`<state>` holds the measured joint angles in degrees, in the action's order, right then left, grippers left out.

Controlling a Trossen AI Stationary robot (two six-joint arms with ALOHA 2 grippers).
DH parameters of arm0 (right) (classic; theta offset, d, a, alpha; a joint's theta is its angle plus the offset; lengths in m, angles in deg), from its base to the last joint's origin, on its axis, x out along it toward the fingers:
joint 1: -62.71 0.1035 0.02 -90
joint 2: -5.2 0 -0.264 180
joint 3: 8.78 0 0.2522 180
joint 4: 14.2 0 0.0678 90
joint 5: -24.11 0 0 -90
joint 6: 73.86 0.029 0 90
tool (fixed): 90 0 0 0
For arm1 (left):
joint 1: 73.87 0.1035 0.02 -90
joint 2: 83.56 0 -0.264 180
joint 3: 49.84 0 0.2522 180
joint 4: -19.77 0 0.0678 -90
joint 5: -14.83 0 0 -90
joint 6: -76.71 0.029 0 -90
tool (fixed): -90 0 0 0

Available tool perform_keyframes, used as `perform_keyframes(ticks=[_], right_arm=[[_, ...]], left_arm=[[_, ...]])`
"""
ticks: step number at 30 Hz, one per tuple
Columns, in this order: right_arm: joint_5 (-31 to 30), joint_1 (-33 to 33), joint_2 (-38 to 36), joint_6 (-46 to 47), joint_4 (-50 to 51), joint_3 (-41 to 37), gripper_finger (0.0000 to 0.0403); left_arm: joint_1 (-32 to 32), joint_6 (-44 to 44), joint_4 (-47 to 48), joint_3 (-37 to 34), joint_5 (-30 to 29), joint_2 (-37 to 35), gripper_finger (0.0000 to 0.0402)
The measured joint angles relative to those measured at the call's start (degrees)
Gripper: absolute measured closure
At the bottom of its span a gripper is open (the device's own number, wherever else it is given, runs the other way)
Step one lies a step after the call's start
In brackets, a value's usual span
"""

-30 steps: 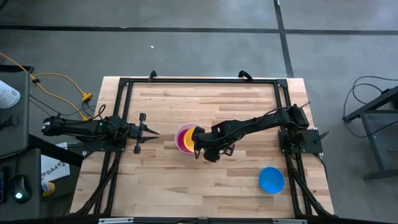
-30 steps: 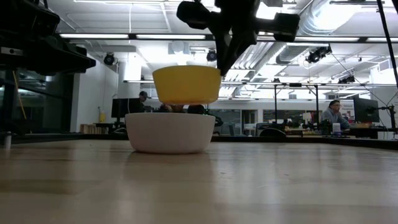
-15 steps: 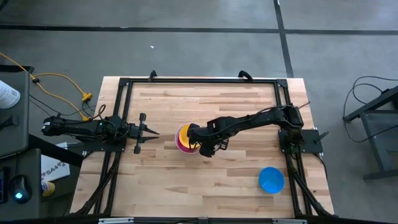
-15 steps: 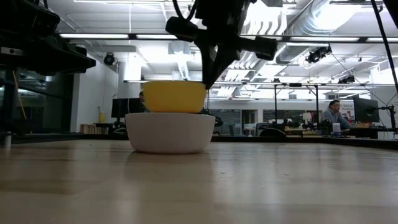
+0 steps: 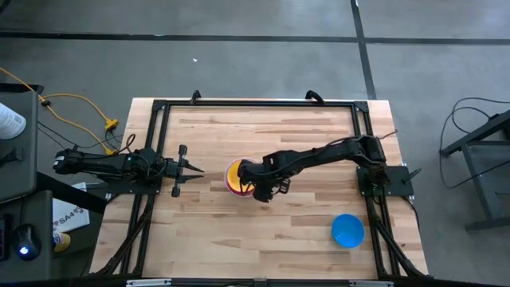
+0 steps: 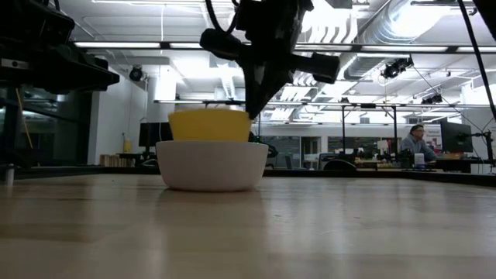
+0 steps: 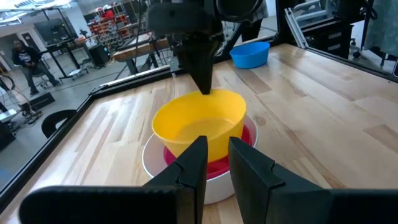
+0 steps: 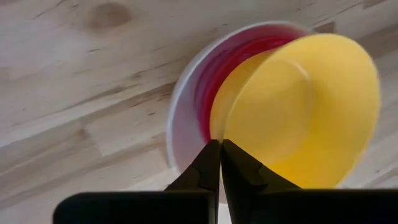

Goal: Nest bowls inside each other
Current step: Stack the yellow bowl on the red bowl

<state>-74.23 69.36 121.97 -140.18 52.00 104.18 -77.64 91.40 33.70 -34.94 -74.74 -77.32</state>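
Note:
A white bowl (image 6: pixel 211 164) stands at the table's middle with a red-pink bowl (image 7: pixel 247 138) nested in it. The yellow bowl (image 7: pixel 199 121) sits low inside them, its upper half above the white rim (image 6: pixel 209 124). My right gripper (image 7: pixel 204 91) is shut on the yellow bowl, coming in from the table's right. A blue bowl (image 5: pixel 347 229) rests alone on its base near the table's front right. My left gripper (image 5: pixel 195 170) stands level and open left of the stack, touching nothing. My right gripper pinches the yellow bowl's rim (image 8: pixel 219 135) on the side toward the table's right, one finger inside the bowl and one outside. The fingers (image 6: pixel 254 101) point steeply down, slanting in from the right. The bowl is tilted, its lower part within the red-pink bowl.
A black frame (image 5: pixel 255 104) runs along the table's far edge and both sides. Bare wood lies in front of the stack and to its far side. People sit at desks in the room beyond the table (image 6: pixel 415 143).
My right gripper has moved down and a little toward the table's left with the yellow bowl. The bowl, which hung clear above the white bowl, has sunk into the stack, tilted.

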Motion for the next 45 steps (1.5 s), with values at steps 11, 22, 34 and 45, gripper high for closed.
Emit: perform_keyframes(ticks=[11,22,34,45], right_arm=[[1.43,-0.46,1.05,0.03,-1.37,0.09,0.04],[2.97,-0.86,2.71,1.56,-1.06,0.06,0.04],[4.25,-1.2,3.76,2.35,-2.58,0.08,0.04],[1.93,-1.14,3.76,4.59,-3.38,0.08,0.04]], left_arm=[[0.0,0.01,0.0,-0.01,-0.01,0.0,0.0336],[0.0,0.01,0.0,-0.01,0.0,0.0,0.0336],[0.0,0.01,0.0,-0.01,-0.02,0.0,0.0336],[0.0,-0.01,0.0,0.0,0.0,-0.01,0.0336]])
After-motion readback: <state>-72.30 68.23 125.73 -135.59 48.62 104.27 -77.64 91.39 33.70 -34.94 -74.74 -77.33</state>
